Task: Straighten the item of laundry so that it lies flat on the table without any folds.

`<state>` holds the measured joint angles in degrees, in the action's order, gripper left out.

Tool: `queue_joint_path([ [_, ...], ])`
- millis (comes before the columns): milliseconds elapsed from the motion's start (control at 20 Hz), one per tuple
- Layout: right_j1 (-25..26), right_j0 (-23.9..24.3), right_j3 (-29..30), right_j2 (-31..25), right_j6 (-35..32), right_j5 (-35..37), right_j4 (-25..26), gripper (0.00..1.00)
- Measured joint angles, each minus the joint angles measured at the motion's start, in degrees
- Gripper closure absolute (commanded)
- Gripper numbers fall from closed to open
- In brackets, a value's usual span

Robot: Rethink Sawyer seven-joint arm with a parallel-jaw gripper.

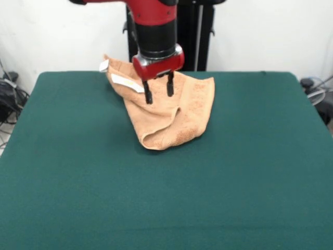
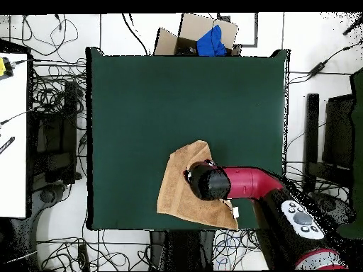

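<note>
The light orange-tan towel [image 1: 179,117] lies crumpled on the far middle of the dark green table [image 1: 166,198], near the robot's side. Its near edge is rolled into a fold, and a white label [image 1: 126,82] shows on its upper left part. My gripper [image 1: 159,94] hangs just over the towel's upper part. Its two black fingers [image 1: 148,94] are spread apart with nothing between them. In the overhead view the towel [image 2: 176,190] lies by the table's [image 2: 184,99] bottom edge, and the arm's red and black end [image 2: 210,181] covers its right part and hides the fingers.
The black pedestal [image 1: 200,31] stands behind the table's far edge. A cardboard box with blue cloth [image 2: 205,39] sits off the table's top edge in the overhead view. Cables [image 2: 57,120] and a white surface [image 2: 13,134] lie to the left.
</note>
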<state>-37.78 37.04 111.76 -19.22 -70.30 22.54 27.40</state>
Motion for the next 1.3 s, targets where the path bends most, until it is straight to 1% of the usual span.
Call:
queue_joint_path([
  [300, -1.8, -4.0, 2.1, 3.7, -2.2, -3.3, -3.2, 0.00],
  [600, -1.7, -7.7, 4.6, 8.6, -6.7, -10.1, -7.4, 0.00],
  [950, -0.4, -10.7, 6.7, 14.2, -13.0, -17.9, -12.4, 0.00],
  [1000, 0.5, -11.5, 7.1, 16.0, -14.9, -20.2, -13.8, 0.00],
  [1300, 2.1, -12.8, 8.4, 19.3, -18.1, -23.9, -17.0, 0.00],
])
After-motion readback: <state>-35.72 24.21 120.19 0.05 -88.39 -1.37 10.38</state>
